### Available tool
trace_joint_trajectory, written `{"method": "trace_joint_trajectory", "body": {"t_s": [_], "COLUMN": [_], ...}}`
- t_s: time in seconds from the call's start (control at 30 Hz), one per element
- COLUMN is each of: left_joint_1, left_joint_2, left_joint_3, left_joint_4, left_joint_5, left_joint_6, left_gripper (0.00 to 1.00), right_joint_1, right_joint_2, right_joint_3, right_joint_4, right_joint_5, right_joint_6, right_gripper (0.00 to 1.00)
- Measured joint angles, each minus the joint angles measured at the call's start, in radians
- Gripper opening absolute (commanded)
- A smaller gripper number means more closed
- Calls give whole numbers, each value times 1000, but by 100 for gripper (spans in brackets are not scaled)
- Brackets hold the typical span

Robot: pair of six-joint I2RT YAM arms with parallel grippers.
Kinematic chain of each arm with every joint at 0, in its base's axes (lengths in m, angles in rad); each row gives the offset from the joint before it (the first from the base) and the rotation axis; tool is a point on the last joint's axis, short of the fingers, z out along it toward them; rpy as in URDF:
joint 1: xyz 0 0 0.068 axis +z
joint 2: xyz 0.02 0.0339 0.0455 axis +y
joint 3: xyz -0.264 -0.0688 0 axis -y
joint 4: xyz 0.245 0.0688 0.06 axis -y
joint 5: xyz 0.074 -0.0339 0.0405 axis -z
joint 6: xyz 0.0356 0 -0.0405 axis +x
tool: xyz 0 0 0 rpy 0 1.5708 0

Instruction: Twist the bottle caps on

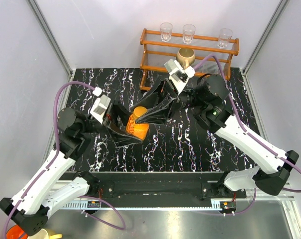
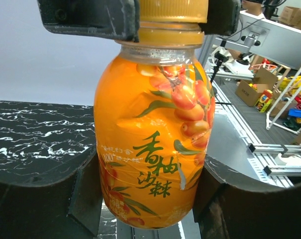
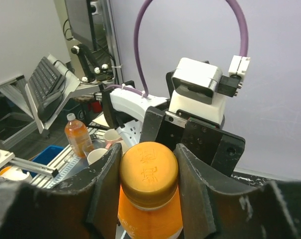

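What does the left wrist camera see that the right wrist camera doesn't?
Only left wrist: the berry picture and writing on the short orange plastic bottle. Only right wrist: the flat top of the round orange plastic screw cap and a purple cable. Both: the bottle, capped, with the right gripper clamping the cap.

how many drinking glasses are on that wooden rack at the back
3 glasses, all standing on the top rail of the wooden rack: one at its left end, one near the middle, one at its right end. None seems hidden.
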Motion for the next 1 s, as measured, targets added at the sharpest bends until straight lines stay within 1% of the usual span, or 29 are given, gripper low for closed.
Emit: {"method": "trace_joint_trajectory", "body": {"t_s": [0.07,0.17,0.3,0.4,0.53,0.67,0.73,0.77,0.8,0.9,0.93,0.97,1.0], "left_joint_1": [5,11,14,15,15,16,17,18,18,18,18,18,20], "left_joint_2": [-6,-13,-18,-19,-20,-39,-54,-61,-65,-70,-70,-70,-69], "left_joint_3": [5,30,74,95,110,125,132,134,134,134,134,134,134], "left_joint_4": [-37,-128,-267,-359,-455,-535,-557,-566,-574,-586,-587,-587,-583], "left_joint_5": [-18,-65,-182,-293,-442,-594,-662,-687,-704,-735,-736,-737,-757], "left_joint_6": [32,101,216,283,347,392,408,415,422,434,437,440,439], "left_gripper": [31,32,32,31,28,29,29,29,29,31,32,32,33], "right_joint_1": [0,0,0,6,56,170,235,256,278,311,317,320,324], "right_joint_2": [-7,-19,-32,-37,-28,38,86,101,116,145,151,151,150], "right_joint_3": [0,6,23,24,29,127,195,213,234,276,284,286,287], "right_joint_4": [-39,-111,-222,-285,-364,-462,-493,-503,-516,-546,-556,-565,-580], "right_joint_5": [23,80,217,354,615,931,1100,1155,1215,1320,1343,1350,1350], "right_joint_6": [-24,-71,-124,-130,-122,-154,-176,-183,-190,-200,-202,-205,-201], "right_gripper": [24,17,12,11,11,12,16,20,34,58,74,80,84]}}
